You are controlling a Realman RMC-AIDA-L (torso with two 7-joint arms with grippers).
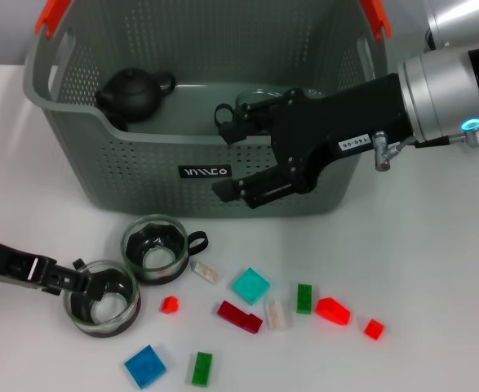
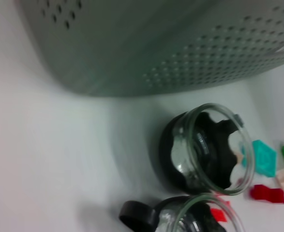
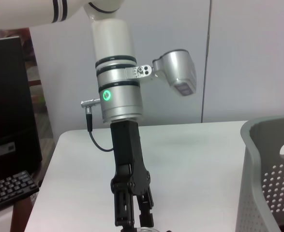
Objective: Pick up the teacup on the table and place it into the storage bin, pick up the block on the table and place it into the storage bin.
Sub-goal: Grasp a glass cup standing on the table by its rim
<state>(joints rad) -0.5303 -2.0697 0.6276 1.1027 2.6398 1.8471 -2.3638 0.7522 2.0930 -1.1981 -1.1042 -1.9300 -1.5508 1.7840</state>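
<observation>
The grey-green storage bin stands at the back; a glass teacup lies inside it. My right gripper hovers open over the bin's front wall, just above that cup, holding nothing. Two more glass teacups with black inserts stand on the table: one in front of the bin, another at the front left. My left gripper is open at the rim of the front-left teacup, which rests on the table. Several coloured blocks lie in front, among them a cyan block and a dark red block.
A black teapot sits in the bin's left part. Blue, green and red blocks are scattered near the table's front edge. In the right wrist view the left arm reaches down beside the bin's wall.
</observation>
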